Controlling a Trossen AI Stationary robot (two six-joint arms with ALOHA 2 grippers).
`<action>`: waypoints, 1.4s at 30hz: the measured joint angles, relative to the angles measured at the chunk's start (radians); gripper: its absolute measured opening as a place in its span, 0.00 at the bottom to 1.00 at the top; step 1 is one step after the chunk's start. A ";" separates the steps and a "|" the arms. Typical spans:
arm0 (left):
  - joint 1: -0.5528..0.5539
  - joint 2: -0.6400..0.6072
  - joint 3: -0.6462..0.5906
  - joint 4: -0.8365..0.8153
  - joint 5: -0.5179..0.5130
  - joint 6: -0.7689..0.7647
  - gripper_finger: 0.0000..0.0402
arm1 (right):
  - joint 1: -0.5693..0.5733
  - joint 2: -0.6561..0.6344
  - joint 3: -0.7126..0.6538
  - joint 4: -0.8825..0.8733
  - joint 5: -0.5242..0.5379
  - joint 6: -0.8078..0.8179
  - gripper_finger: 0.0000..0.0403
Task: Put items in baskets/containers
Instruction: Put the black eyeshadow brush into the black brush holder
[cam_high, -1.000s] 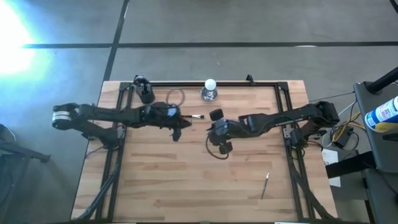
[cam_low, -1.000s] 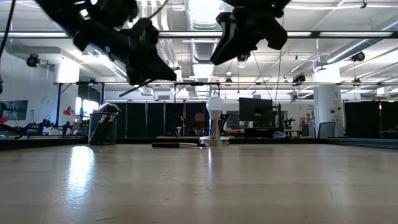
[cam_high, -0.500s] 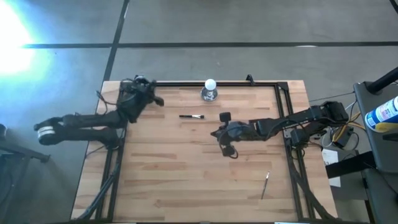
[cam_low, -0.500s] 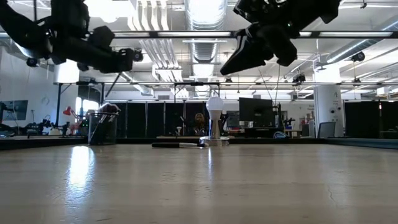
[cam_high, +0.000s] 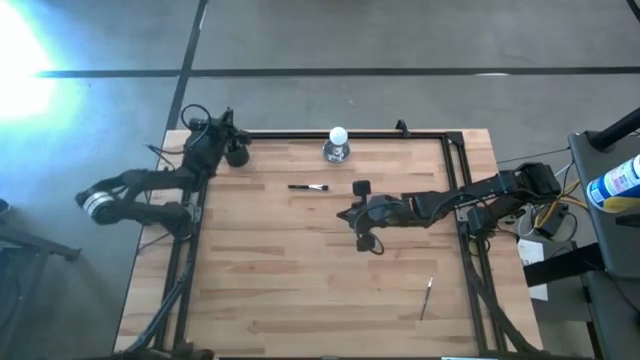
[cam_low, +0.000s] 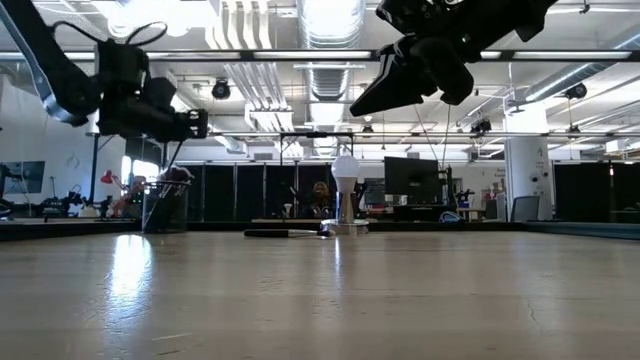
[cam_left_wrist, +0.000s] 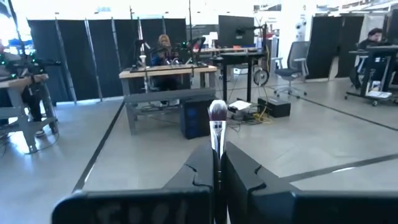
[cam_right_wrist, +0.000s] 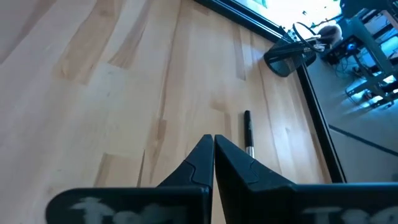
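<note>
My left gripper (cam_high: 218, 140) (cam_low: 200, 122) hovers at the table's far left corner, beside and above the black cup (cam_high: 237, 155) (cam_low: 165, 207), which stands on its base with several brushes in it. The gripper is shut on a makeup brush (cam_left_wrist: 217, 124). One dark brush with a pale tip (cam_high: 308, 187) (cam_right_wrist: 248, 134) lies flat on the table between the two arms. Another brush (cam_high: 426, 297) lies near the right front. My right gripper (cam_high: 343, 212) (cam_right_wrist: 213, 140) is shut on nothing, raised over the table's middle. My left gripper pinches the brush between its two fingers (cam_left_wrist: 202, 168), just below the silver ferrule (cam_left_wrist: 216, 132). The fingers come level, lying across the brush. Its fluffy head (cam_left_wrist: 217, 111) stands above the fingers. In the low view the thin handle (cam_low: 173, 158) slants down toward the cup, clear of the table.
A white ball on a silvery base (cam_high: 338, 143) (cam_low: 345, 190) stands at the middle of the far edge. A black frame rail (cam_high: 350, 133) runs along the far and side edges. Bare wood (cam_high: 300, 280) covers the near half of the table.
My left arm has swung from the table's middle toward the far left corner, carrying its brush up and over to the cup, and has turned to face the far side. My right gripper has turned a little, nearly in place. The brush on the table has stayed put.
</note>
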 joint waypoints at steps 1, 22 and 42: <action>0.002 0.032 0.000 0.034 0.001 0.007 0.02 | 0.000 0.000 0.000 0.000 0.000 0.001 0.02; 0.002 0.166 -0.032 0.078 -0.003 -0.056 0.26 | 0.003 0.001 0.000 0.003 0.002 0.050 0.02; -0.384 -0.330 -0.096 -0.361 0.296 -0.146 0.01 | 0.160 -0.093 0.000 -0.581 -0.036 0.441 0.02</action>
